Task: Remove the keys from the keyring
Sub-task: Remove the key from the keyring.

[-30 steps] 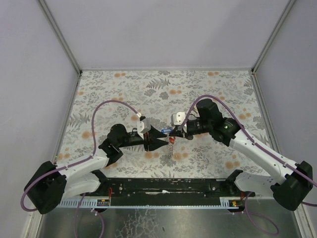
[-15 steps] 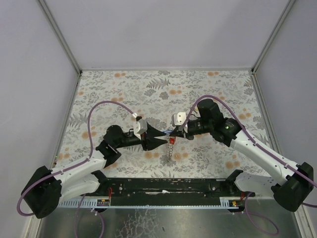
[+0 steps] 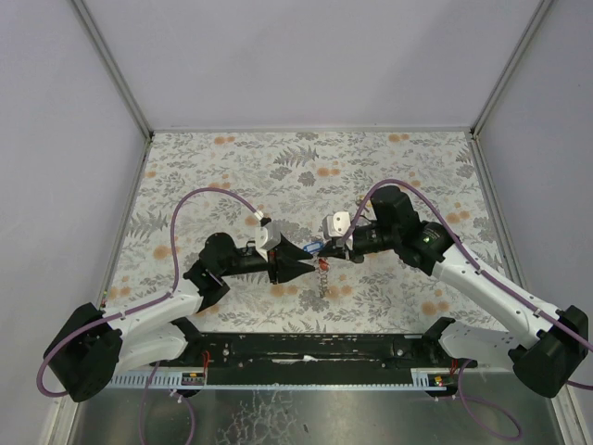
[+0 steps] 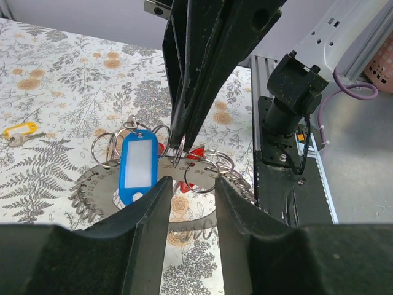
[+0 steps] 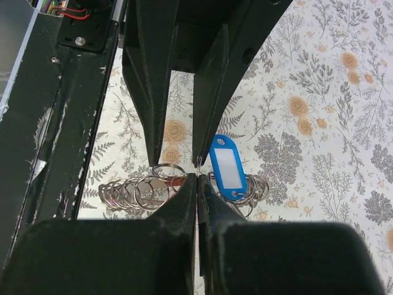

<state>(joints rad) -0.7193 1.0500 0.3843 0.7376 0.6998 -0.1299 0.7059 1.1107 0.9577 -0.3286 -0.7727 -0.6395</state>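
Observation:
The keyring point(image 4: 92, 189), a flat grey ring with a ridged edge, hangs above the table between both arms point(image 3: 321, 267). Many small wire rings point(image 5: 138, 190) hang from it, along with a blue tag point(image 4: 138, 166) and a red tag point(image 4: 198, 152). My right gripper point(image 5: 198, 179) is shut on the keyring's thin edge and comes in from the top of the left wrist view point(image 4: 179, 147). My left gripper point(image 4: 190, 184) is open, its tips either side of one small wire ring point(image 4: 202, 178). A key with a yellow tag point(image 4: 18, 130) lies loose on the table.
The floral cloth point(image 3: 232, 167) covers the table, with plain walls on three sides. A black rail point(image 3: 306, 348) and the arm bases run along the near edge. A purple cable point(image 3: 199, 199) loops above the left arm.
The left arm drew back a little to the left, then returned to the keyring, and its jaws narrowed slightly. The right gripper has kept its hold throughout.

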